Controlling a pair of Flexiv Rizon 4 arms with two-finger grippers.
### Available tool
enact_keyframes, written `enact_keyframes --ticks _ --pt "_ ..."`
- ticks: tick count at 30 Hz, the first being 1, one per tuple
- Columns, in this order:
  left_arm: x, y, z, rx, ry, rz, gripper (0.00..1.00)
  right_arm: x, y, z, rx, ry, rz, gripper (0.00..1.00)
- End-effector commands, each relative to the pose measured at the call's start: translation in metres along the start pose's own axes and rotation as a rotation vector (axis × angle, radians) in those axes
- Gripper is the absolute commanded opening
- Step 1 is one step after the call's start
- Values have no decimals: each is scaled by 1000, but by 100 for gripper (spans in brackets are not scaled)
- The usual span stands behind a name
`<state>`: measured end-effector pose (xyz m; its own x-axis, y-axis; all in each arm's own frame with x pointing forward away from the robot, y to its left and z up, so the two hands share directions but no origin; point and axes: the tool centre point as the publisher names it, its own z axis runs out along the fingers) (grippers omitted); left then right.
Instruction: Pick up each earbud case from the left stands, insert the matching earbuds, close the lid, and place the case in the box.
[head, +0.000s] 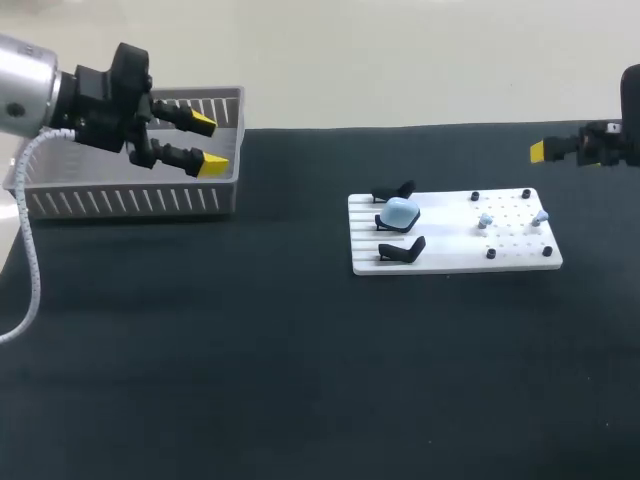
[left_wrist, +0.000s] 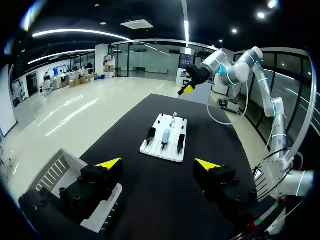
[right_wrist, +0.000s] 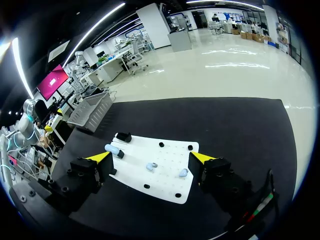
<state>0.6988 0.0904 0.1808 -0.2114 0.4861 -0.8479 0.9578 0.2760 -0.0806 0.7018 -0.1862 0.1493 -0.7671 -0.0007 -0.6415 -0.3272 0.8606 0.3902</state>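
Note:
A white board (head: 450, 242) lies right of the table's middle. Three black stands sit on its left part; the middle stand (head: 397, 224) carries a light blue earbud case (head: 401, 211), and the other two stands are bare. Two pale earbuds (head: 486, 220) (head: 540, 215) rest on the board's pegged right part. My left gripper (head: 205, 142) hangs open over the right end of the basket (head: 130, 200), far from the board (left_wrist: 159, 150). My right gripper (head: 545, 150) stands open beyond the board's far right corner. In the right wrist view the case (right_wrist: 112, 149) and earbuds (right_wrist: 151, 166) lie ahead of its open fingers.
The grey slatted basket stands at the table's back left (left_wrist: 62, 167). Small black pegs (head: 475, 196) mark the corners of the board's right part. Black table surface spreads wide in front of the board and between the board and basket.

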Motion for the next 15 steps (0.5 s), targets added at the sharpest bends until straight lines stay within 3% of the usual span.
enact_keyframes --ticks 1,9,15 --pt "1 0 0 0 -3 2 100 0 0 0 1 0 -1 100" --pt "1 0 0 0 -3 2 100 0 0 0 1 0 -1 100" --pt "-11 0 21 31 23 72 100 0 0 0 1 0 -1 100"
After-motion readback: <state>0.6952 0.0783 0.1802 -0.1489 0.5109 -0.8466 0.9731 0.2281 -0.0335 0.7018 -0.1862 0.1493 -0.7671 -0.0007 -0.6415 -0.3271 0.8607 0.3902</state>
